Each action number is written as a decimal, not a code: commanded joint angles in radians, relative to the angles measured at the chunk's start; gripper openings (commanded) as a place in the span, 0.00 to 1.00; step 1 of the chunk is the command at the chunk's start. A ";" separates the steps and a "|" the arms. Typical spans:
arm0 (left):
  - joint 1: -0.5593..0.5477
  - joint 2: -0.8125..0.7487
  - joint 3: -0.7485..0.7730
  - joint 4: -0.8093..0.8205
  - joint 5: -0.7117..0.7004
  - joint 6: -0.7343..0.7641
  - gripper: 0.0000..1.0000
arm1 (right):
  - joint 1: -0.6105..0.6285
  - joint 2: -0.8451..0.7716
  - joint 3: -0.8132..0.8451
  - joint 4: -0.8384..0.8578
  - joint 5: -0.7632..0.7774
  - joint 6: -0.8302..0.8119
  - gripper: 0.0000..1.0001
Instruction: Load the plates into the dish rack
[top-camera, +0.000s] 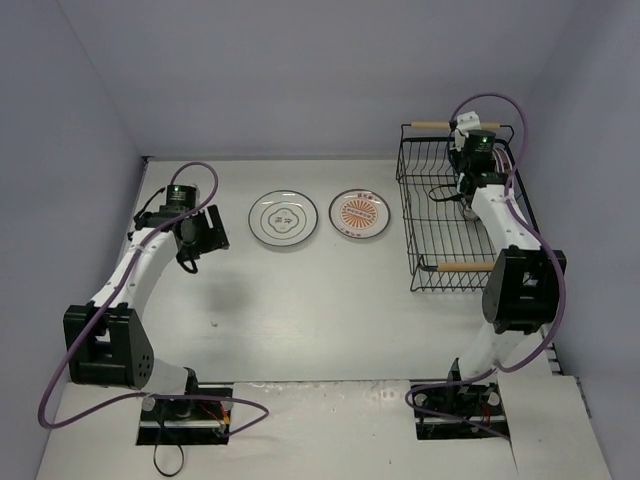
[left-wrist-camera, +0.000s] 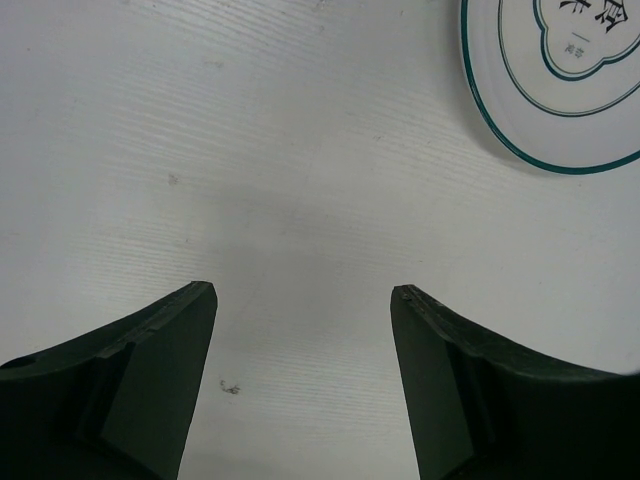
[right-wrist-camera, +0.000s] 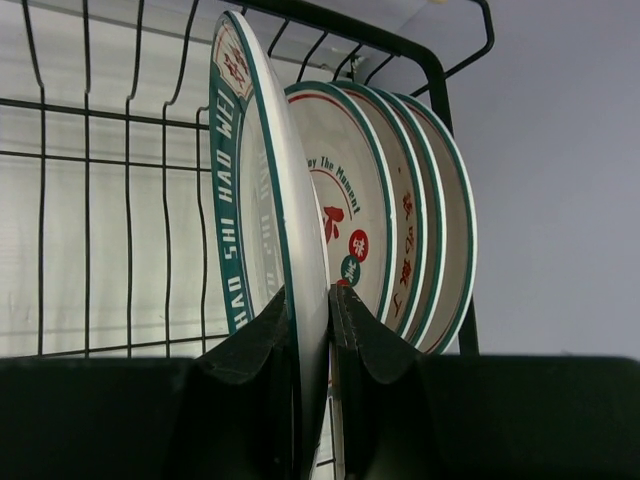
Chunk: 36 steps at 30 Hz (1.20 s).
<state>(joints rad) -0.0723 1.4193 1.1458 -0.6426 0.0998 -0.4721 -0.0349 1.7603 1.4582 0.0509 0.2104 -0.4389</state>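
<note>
The white table (top-camera: 300, 320) carried the dish rack (top-camera: 466, 267) at its 3 o'clock side, a black wire basket with wooden handles. Inside it, the right wrist view showed several plates (right-wrist-camera: 365, 190) standing on edge in a row. The nearest, a teal-rimmed lettered plate (right-wrist-camera: 232, 200), stood upright with its lower rim pinched in the right gripper (right-wrist-camera: 312, 300), whose jaws were clenched on it.

Two plates lay flat near the table's centre: a dark-teal-rimmed plate (top-camera: 283, 218) and, just beside it at 3 o'clock, an orange sunburst plate (top-camera: 359, 213). The left gripper (left-wrist-camera: 303, 290) hung released over bare table, jaws wide and holding nothing. The teal-rimmed plate lay at 3 o'clock from it in the top view, and showed at 1 o'clock in its wrist view. Being round, it offered no preferred axis. The left arm was clearly nearer, so that pick probably fell to it.
</note>
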 joint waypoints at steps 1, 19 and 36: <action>-0.001 0.009 0.048 0.020 0.012 0.001 0.71 | -0.010 -0.004 0.007 0.145 0.029 0.005 0.00; -0.011 0.070 0.075 0.054 0.060 -0.028 0.71 | -0.063 0.076 -0.019 0.158 -0.108 0.124 0.13; -0.038 0.170 0.088 0.170 0.120 -0.100 0.71 | -0.014 -0.102 0.044 0.044 -0.109 0.164 0.68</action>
<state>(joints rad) -0.1059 1.5860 1.1744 -0.5419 0.1963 -0.5358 -0.0822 1.8179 1.4288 0.0639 0.0956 -0.2909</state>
